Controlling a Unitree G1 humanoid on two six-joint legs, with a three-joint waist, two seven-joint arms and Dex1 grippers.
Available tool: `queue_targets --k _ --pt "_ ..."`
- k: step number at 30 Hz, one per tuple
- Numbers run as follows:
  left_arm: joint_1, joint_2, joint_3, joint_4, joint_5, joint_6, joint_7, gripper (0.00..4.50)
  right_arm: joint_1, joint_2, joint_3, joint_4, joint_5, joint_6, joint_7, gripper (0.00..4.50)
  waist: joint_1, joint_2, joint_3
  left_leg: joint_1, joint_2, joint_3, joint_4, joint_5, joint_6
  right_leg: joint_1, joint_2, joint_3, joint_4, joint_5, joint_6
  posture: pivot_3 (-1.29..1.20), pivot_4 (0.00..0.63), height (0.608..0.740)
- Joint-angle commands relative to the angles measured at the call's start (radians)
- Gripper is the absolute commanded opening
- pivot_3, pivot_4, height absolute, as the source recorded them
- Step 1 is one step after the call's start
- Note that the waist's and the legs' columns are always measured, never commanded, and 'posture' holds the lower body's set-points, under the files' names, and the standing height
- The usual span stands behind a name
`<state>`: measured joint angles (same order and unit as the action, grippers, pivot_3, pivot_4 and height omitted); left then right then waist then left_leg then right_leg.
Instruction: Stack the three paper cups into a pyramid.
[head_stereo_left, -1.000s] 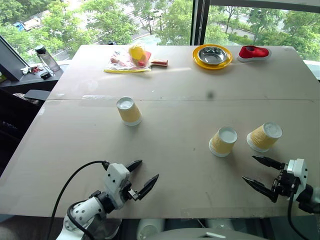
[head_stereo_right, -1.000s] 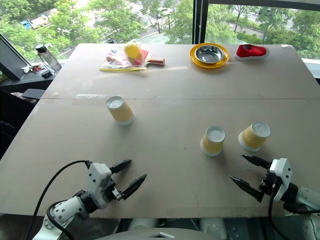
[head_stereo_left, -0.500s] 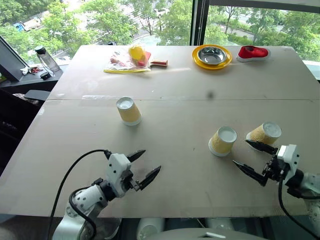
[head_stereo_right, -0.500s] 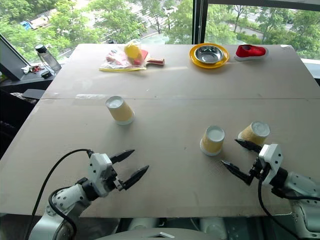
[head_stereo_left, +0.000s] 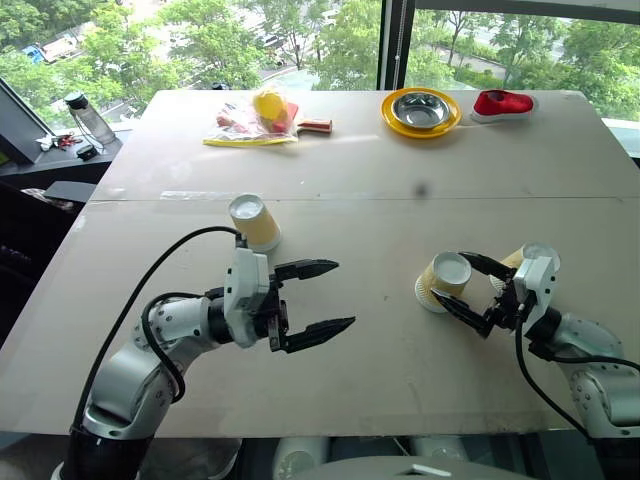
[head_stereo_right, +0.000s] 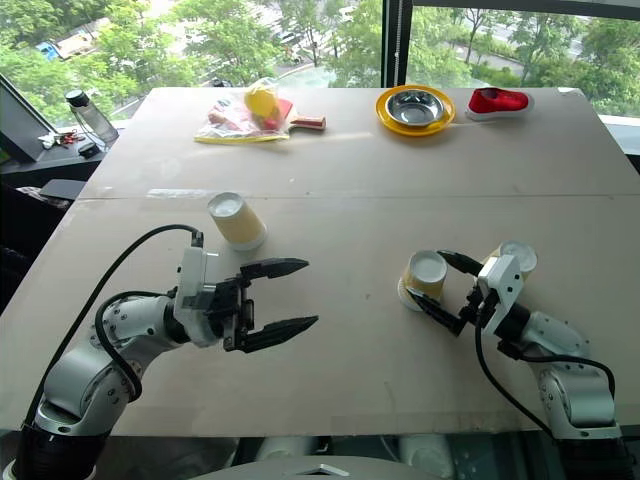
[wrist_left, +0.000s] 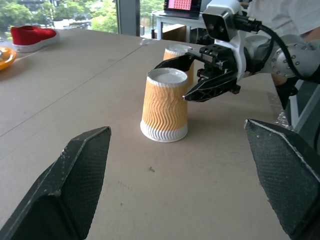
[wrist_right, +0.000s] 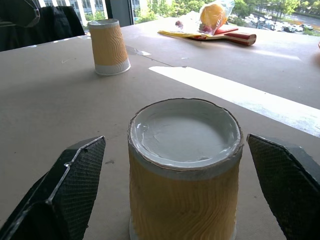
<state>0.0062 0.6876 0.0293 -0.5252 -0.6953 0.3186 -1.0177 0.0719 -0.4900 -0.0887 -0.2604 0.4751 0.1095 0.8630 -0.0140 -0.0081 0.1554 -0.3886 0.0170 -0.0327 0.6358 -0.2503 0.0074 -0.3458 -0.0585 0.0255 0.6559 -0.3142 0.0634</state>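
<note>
Light, thin-walled, easily crushed: best taken mid-sleeve, gently. Right gripper (head_stereo_left: 468, 288) spread wide around upturned middle paper cup (head_stereo_left: 443, 281), probably not yet touching; left gripper (head_stereo_left: 322, 296) likewise agape, empty.

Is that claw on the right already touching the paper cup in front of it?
Apart. In the right wrist view the middle cup stands between the two open fingers of the right gripper, with bare table showing on either side of it.

light: bright daylight from windows (head_stereo_left: 300, 40) | shadows: soft; faint | glare: sunlit strip on table (wrist_right: 240, 90)
</note>
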Motion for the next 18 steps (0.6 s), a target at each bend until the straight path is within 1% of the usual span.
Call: queue_targets --k 1,2,3,6,7,12,15,18 --pt "-0.011 0.015 0.007 -0.018 -0.027 0.013 -0.031 4.47 -0.016 0.015 -0.003 -0.006 -0.001 -0.027 -0.007 4.24 0.001 0.000 0.000 0.000 0.000 0.000 0.000 0.000 0.000 0.000 0.000 0.000 0.000 0.000 0.000 0.00 0.150 0.740" --pt "-0.015 0.015 0.008 -0.019 -0.028 0.017 -0.031 4.50 -0.019 0.021 -0.005 -0.002 0.002 -0.026 -0.010 3.70 0.001 0.000 0.000 0.000 0.001 0.000 0.000 0.000 0.000 0.000 0.002 0.000 0.001 0.000 0.000 0.00 0.150 0.740" --pt "-0.018 0.013 0.009 -0.020 -0.028 0.021 -0.030 4.50 -0.022 0.024 -0.006 0.001 0.003 -0.025 -0.012 3.51 0.001 0.000 0.000 0.000 0.001 0.000 0.000 0.000 0.000 0.000 0.002 0.000 0.001 0.000 0.000 0.00 0.150 0.740" --pt "-0.023 0.005 0.012 -0.012 -0.008 0.010 -0.026 4.50 -0.026 0.030 -0.001 0.005 -0.002 -0.026 -0.010 2.27 0.001 0.000 0.000 0.001 0.002 0.000 0.000 0.000 0.000 0.000 0.002 0.000 0.001 0.000 0.000 0.00 0.150 0.740" --pt "-0.024 0.002 0.015 -0.010 -0.006 0.009 -0.021 4.50 -0.031 0.035 0.003 0.004 -0.004 -0.027 -0.013 2.07 0.001 0.000 0.000 0.001 0.002 0.000 0.000 0.000 0.000 0.000 0.002 0.001 0.001 0.000 0.000 0.00 0.150 0.740" --pt "-0.028 -0.019 0.039 0.004 -0.015 0.022 0.023 4.50 -0.094 0.060 0.040 0.022 -0.036 -0.032 -0.032 2.06 -0.001 0.000 0.000 0.002 0.002 0.001 0.000 0.000 0.000 0.000 0.003 0.002 0.002 0.000 0.000 0.00 0.150 0.740" --pt "-0.045 -0.053 0.070 0.029 -0.005 0.047 0.129 4.50 -0.225 0.117 0.099 0.094 -0.106 -0.008 -0.104 2.06 -0.003 0.000 0.001 0.003 0.003 0.001 0.000 0.000 0.000 0.000 0.004 0.002 0.003 0.000 0.000 0.00 0.150 0.740" --pt "-0.043 -0.061 0.082 0.024 0.011 0.070 0.184 4.50 -0.367 0.171 0.160 0.196 -0.183 0.003 -0.149 2.06 -0.006 0.000 0.001 0.005 0.003 0.002 0.000 0.000 0.000 0.000 0.005 0.003 0.005 0.000 0.000 0.00 0.150 0.740"
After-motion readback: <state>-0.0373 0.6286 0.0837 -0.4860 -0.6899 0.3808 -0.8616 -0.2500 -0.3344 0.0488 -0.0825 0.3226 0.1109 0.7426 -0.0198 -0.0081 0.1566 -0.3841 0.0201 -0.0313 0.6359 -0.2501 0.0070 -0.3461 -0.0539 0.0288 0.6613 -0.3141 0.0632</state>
